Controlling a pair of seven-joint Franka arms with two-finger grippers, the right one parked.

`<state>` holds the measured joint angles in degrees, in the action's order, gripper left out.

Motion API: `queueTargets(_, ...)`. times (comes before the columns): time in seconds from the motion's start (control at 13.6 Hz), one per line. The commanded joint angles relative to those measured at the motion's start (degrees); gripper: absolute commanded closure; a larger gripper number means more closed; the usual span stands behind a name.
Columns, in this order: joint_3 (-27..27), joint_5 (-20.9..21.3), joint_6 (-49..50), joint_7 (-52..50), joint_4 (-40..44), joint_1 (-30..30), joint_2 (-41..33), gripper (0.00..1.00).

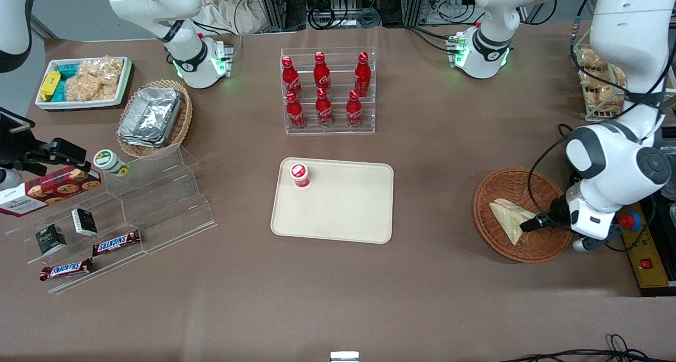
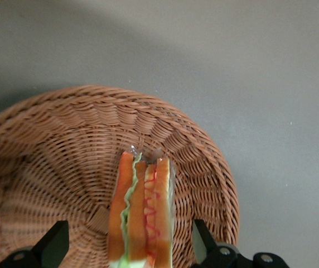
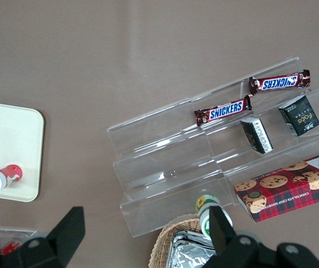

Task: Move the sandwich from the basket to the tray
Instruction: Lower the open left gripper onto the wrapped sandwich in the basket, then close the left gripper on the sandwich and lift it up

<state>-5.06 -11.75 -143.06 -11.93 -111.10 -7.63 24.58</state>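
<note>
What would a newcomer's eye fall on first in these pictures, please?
Probably the working arm's hand, open and straddling the wrapped sandwich in the round basket. Next, the cream tray mid-table holding a small red-capped cup, and the rack of red bottles farther from the camera.

Six red cola bottles; two Snickers bars; two small dark boxes; one triangular wrapped sandwich; gripper over its basket.

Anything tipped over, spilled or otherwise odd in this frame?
Nothing stands out. The sandwich lies in the basket with the open gripper straddling it, fingers not yet touching. The tray sits flat with a red-capped cup upright on it.
</note>
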Motion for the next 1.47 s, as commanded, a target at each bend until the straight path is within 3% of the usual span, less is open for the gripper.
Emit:
queueTargets(0.0, -0.48, -1.53, -4.15, -0.73, -0.69, 0.33, 2.04, 0.00)
queueTargets(0.07, -0.66, -1.53, -5.29, -0.64, -0.96, 0.42, 2.48, 0.00)
queueTargets(0.15, -0.66, -1.53, -5.30, -0.64, -0.96, 0.42, 2.57, 0.07)
queueTargets(0.37, -0.66, -1.35, -4.78, 0.41, -1.58, 0.42, 2.14, 0.54)
queueTargets(0.51, -0.66, -0.56, -4.16, 0.33, -1.49, 0.60, 1.35, 0.78)
queueTargets(0.66, -0.48, -0.03, -1.45, 0.24, -1.14, 1.47, -1.72, 0.93)
queueTargets(0.88, -0.57, 5.48, 9.24, 0.06, 1.84, 1.74, -7.78, 0.98)
queueTargets(1.17, -0.92, 12.61, 33.92, 0.15, 14.38, 2.96, -13.50, 0.99)
queueTargets(1.39, -1.97, 13.85, 49.67, -0.29, 24.15, 3.85, -15.87, 0.99)
